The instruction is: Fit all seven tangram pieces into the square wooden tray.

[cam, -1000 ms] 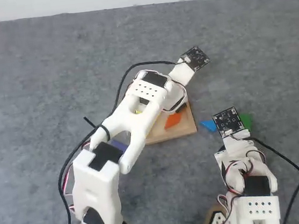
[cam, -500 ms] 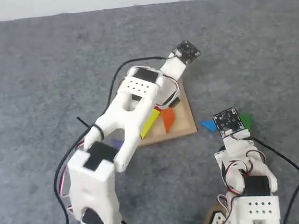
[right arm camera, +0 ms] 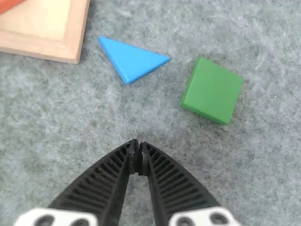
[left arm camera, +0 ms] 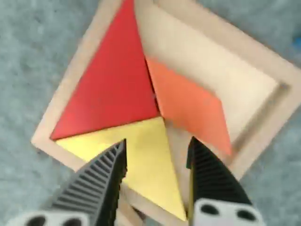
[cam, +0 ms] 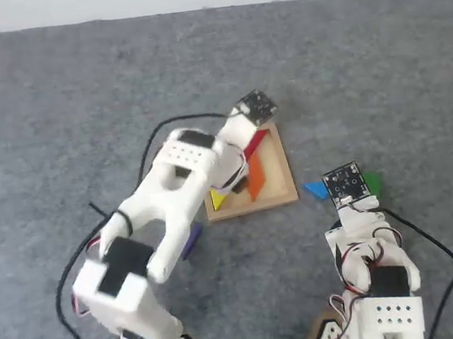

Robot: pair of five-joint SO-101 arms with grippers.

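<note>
The square wooden tray (cam: 282,192) (left arm camera: 82,66) lies mid-table. Inside it are a red triangle (left arm camera: 110,87) (cam: 258,141), an orange parallelogram (left arm camera: 188,106) (cam: 257,180) and a yellow triangle (left arm camera: 141,160) (cam: 218,197); the rest of its floor is bare wood. My left gripper (left arm camera: 157,143) hovers open over the yellow triangle, holding nothing. A blue triangle (right arm camera: 131,61) (cam: 316,189) and a green square (right arm camera: 212,90) (cam: 372,179) lie on the carpet to the right of the tray. My right gripper (right arm camera: 138,155) is shut and empty, just short of them.
A purple piece (cam: 192,239) lies on the grey carpet by the tray's near left corner, partly under the left arm (cam: 173,200). The tray's corner (right arm camera: 70,47) is close to the blue triangle. The right arm's base (cam: 375,283) sits at the front edge.
The left arm has swung to the left across the tray, uncovering the red, orange and yellow pieces. The right arm has not moved.
</note>
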